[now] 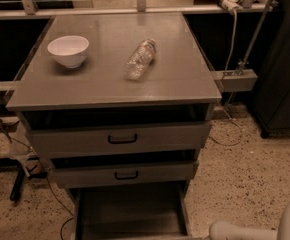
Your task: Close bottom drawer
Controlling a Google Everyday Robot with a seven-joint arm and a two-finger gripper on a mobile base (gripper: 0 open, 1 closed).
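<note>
The bottom drawer (130, 214) of the grey cabinet is pulled far out toward me as a long shallow tray. Its front and handle are cut off by the lower edge of the camera view. Above it, the middle drawer (125, 174) and the top drawer (120, 139) each stand slightly ajar, with black handles. My gripper is out of view. Only a white part of my arm (265, 229) shows at the bottom right, to the right of the open tray.
A white bowl (68, 50) and a clear plastic bottle (140, 59) lying on its side rest on the cabinet top (185, 79). A dark cabinet (285, 74) stands at the right. Cables and a black stand foot (20, 184) lie on the speckled floor at the left.
</note>
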